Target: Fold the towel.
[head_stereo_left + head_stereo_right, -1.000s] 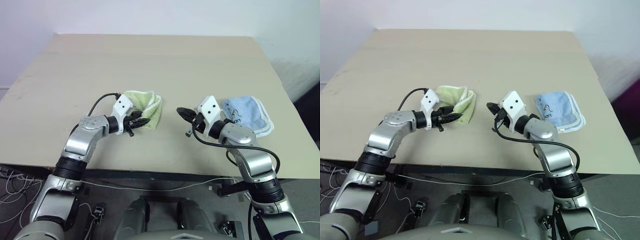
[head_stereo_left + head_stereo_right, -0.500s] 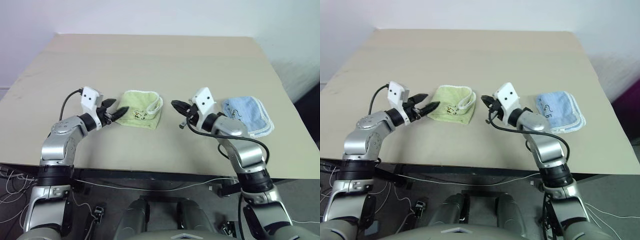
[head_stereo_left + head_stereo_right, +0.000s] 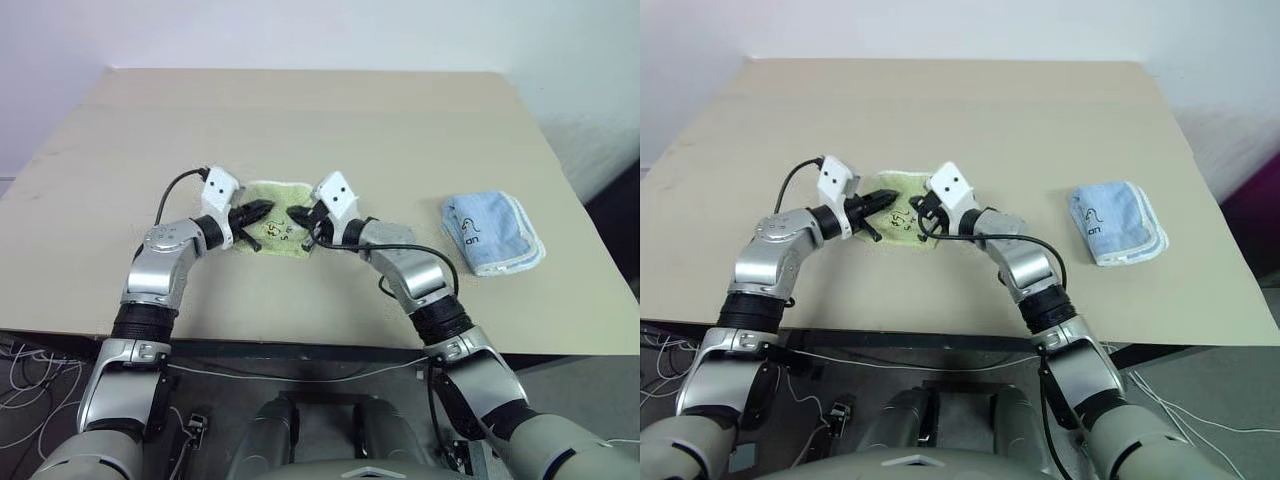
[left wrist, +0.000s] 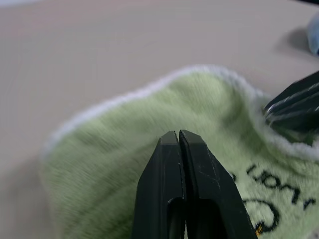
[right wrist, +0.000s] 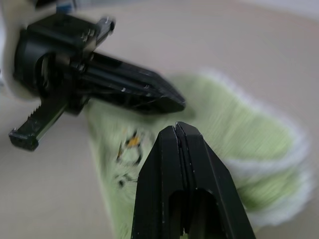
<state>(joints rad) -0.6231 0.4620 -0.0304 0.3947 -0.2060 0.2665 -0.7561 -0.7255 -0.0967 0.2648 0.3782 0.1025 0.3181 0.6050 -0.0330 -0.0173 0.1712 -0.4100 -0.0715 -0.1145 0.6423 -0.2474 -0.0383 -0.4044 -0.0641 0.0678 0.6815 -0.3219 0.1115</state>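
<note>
I've got the towel (image 3: pixel 277 231) lying as a small folded bundle near the table's (image 3: pixel 330 120) front edge, a bit left of centre. Left gripper (image 3: pixel 262 209) sits over its 9 o'clock edge, right gripper (image 3: pixel 296 213) over the 3 o'clock edge, tips nearly meeting above the cloth. Both have fingers pressed fully together with nothing between them. Can't quite tell from the head views if either tip is touching the terry. Risks as I judge them: tips clash if either arm pushes inward; closed fingers pressing down could drag and undo the fold. The blue towel (image 3: pixel 494 232) at 3 o'clock is well apart.
</note>
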